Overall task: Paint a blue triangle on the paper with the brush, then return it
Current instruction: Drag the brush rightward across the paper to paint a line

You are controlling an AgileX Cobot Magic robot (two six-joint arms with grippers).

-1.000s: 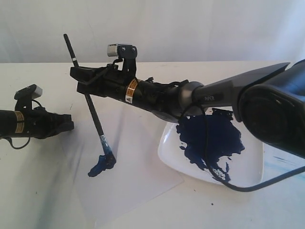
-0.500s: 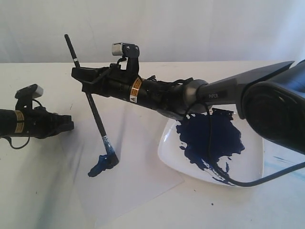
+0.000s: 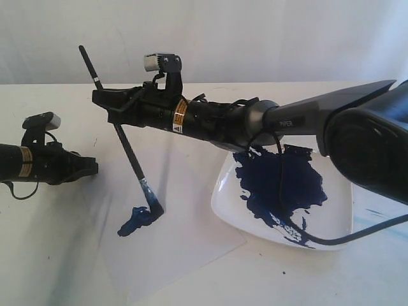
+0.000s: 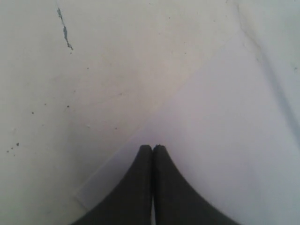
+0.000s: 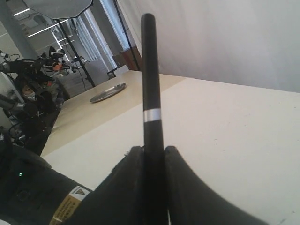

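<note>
Brush (image 3: pixel 134 162) tip down on the paper (image 3: pixel 191 191), and over the last second it has slid a touch toward the plate (image 3: pixel 338 223), drawing out of the blue blob (image 3: pixel 134 223). That looks like the triangle's first side just starting; there is no outline yet. The right gripper (image 3: pixel 105 105) is clamped high on the tilted handle. The left gripper (image 3: pixel 92 167), fingers together and empty, waits over the paper's edge.

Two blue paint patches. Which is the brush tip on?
The small blue blob on the paper, left of the plate: the brush tip rests at its edge. The large pool lies on the plate, clear of the brush.
</note>
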